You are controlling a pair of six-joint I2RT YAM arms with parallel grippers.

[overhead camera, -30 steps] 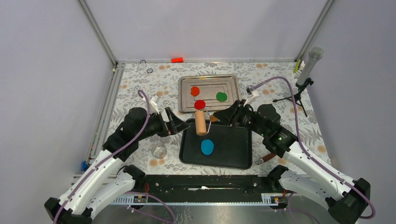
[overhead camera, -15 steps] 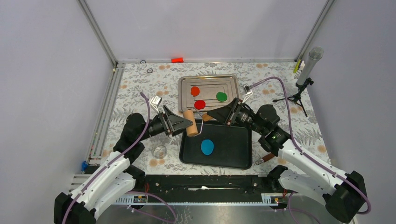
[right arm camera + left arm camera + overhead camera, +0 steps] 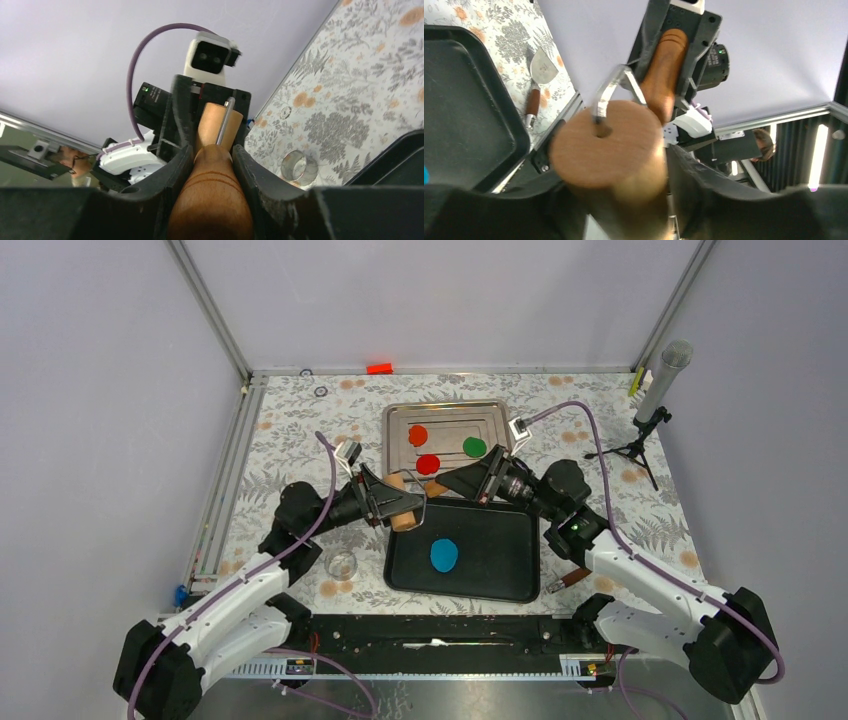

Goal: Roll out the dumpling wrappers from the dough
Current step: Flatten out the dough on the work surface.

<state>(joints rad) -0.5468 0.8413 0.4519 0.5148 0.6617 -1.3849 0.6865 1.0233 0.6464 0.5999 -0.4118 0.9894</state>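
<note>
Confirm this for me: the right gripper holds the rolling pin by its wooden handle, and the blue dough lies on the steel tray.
Not quite. The blue dough lies on the black tray, not the steel tray, as the top external view shows. The rest stands: the right gripper holds the rolling pin by its wooden handle.
</note>
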